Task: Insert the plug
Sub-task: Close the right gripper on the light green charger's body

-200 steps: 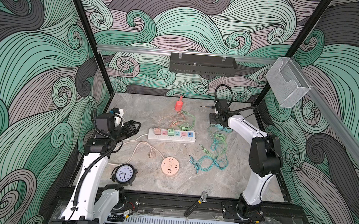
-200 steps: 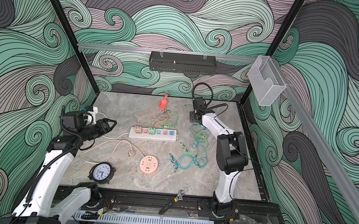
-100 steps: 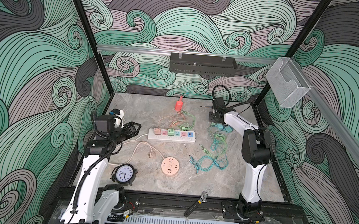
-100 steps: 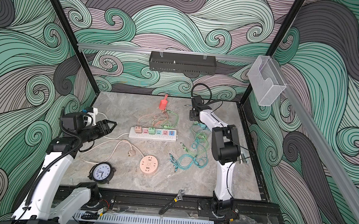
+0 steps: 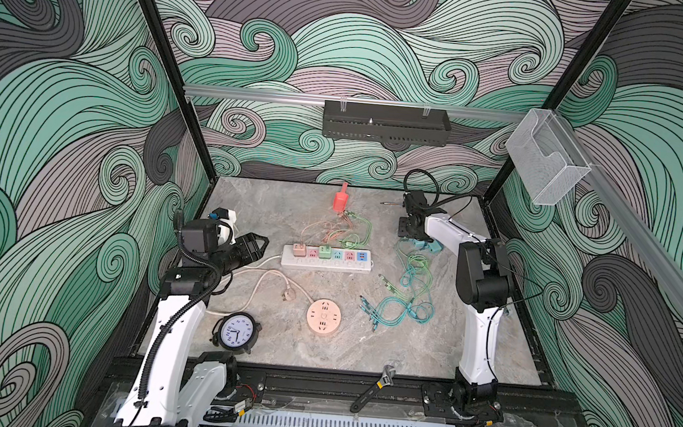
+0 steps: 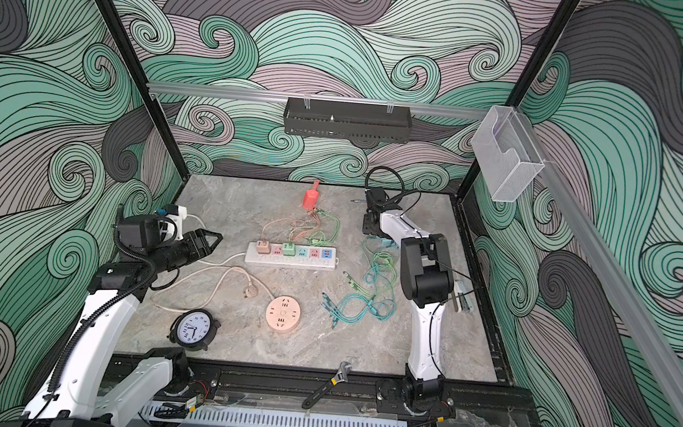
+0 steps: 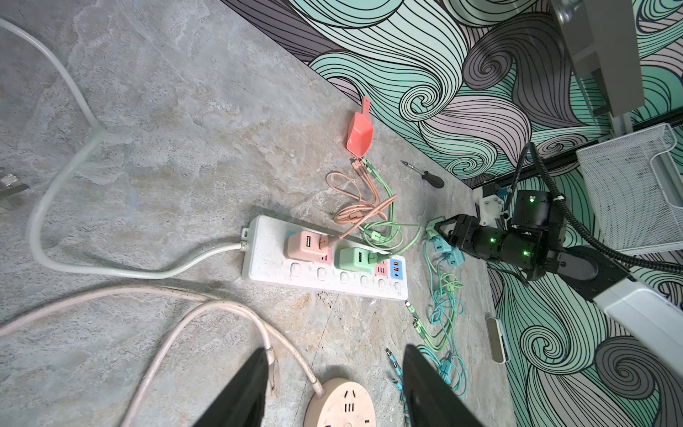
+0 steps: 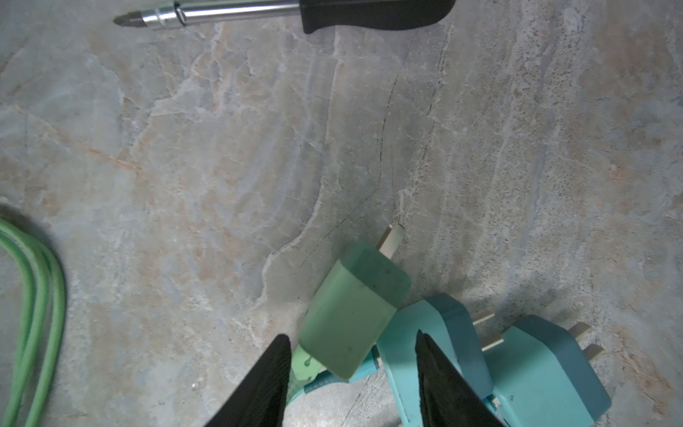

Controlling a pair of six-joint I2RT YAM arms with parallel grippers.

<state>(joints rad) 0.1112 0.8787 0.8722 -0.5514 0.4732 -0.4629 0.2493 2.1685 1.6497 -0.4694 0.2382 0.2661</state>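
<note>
The white power strip (image 5: pixel 326 259) (image 6: pixel 290 256) (image 7: pixel 325 258) lies mid-table with a pink and a green adapter plugged into it. At the back right a loose green plug (image 8: pixel 354 310) lies on its side on the stone, prongs toward the back, against two teal plugs (image 8: pixel 436 332) (image 5: pixel 425 244). My right gripper (image 5: pixel 410 238) (image 6: pixel 371 233) (image 8: pixel 351 342) points down at them. Its jaws stand apart around the green plug's cable end, and one finger overlaps the nearer teal plug. My left gripper (image 5: pixel 260 243) (image 6: pixel 213 240) (image 7: pixel 334 355) hovers open and empty left of the strip.
A screwdriver (image 8: pixel 332 13) lies just beyond the plugs. A red scoop (image 5: pixel 339 200) sits at the back. Green and teal cables (image 5: pixel 403 303) tangle right of the strip. A round pink socket (image 5: pixel 323 316), a clock (image 5: pixel 235 333) and a wrench (image 5: pixel 376 386) lie nearer the front.
The right arm's elbow has swung left toward the middle while its gripper stayed over the plugs. The left arm has barely moved.
</note>
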